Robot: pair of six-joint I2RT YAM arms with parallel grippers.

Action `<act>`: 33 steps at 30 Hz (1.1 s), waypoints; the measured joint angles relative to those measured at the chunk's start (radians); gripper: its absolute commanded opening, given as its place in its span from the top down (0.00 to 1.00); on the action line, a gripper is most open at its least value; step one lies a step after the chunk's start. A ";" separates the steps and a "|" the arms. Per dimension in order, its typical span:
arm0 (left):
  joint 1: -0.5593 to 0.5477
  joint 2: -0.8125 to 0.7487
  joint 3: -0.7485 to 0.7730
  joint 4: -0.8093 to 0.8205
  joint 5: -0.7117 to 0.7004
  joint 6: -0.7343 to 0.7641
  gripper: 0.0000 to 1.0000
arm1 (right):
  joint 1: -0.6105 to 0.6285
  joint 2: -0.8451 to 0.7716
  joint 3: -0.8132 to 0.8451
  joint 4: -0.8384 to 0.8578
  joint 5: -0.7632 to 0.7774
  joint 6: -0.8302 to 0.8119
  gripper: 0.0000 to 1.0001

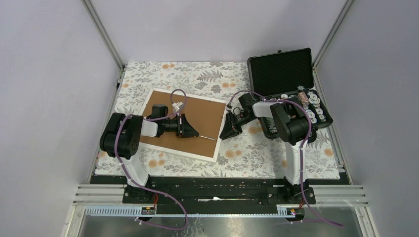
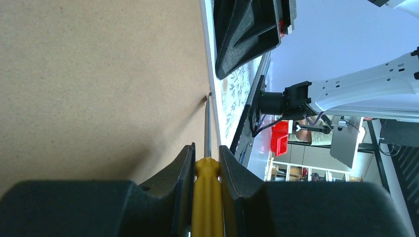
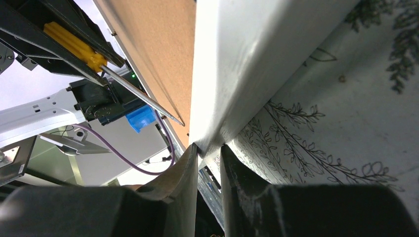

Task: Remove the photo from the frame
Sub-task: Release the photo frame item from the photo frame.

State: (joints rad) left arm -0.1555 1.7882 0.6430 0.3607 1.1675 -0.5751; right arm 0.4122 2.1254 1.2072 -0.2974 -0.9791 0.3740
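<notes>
The frame lies face down on the table, brown fibreboard back up, thin white border around it. The photo is hidden under the back. My left gripper is shut on a yellow-handled screwdriver. In the left wrist view the screwdriver sits between the jaws, its tip at a small clip by the right edge of the frame's back. My right gripper is at the frame's right edge. In the right wrist view its jaws pinch the frame's white rim, with the screwdriver beyond.
An open black foam-lined case stands at the back right, with small spools and parts in its lower half beside my right arm. A floral cloth covers the table. Enclosure walls stand close on both sides.
</notes>
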 measured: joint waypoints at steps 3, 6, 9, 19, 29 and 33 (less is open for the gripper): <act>0.000 0.007 0.000 0.009 0.002 -0.011 1.00 | 0.000 0.000 0.000 0.000 0.000 0.000 0.76; 0.000 0.023 0.004 0.017 0.010 -0.022 1.00 | 0.000 0.000 0.000 0.000 -0.001 0.000 0.76; -0.009 0.041 0.018 0.017 0.018 -0.024 1.00 | 0.000 0.002 0.002 -0.003 -0.003 -0.003 0.76; -0.016 0.070 0.052 -0.004 0.035 -0.020 1.00 | 0.000 0.010 0.018 -0.026 -0.003 -0.011 0.84; -0.024 0.072 0.073 -0.021 0.023 -0.006 1.00 | 0.003 0.039 0.067 -0.083 -0.006 -0.018 0.87; -0.027 0.092 0.059 0.066 0.017 -0.079 1.00 | 0.003 0.041 0.067 -0.083 -0.006 -0.005 0.80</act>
State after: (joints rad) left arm -0.1822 1.8805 0.7017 0.4263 1.1847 -0.6537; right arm 0.4149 2.1662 1.2743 -0.3801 -0.9855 0.3691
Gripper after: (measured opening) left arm 0.252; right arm 0.241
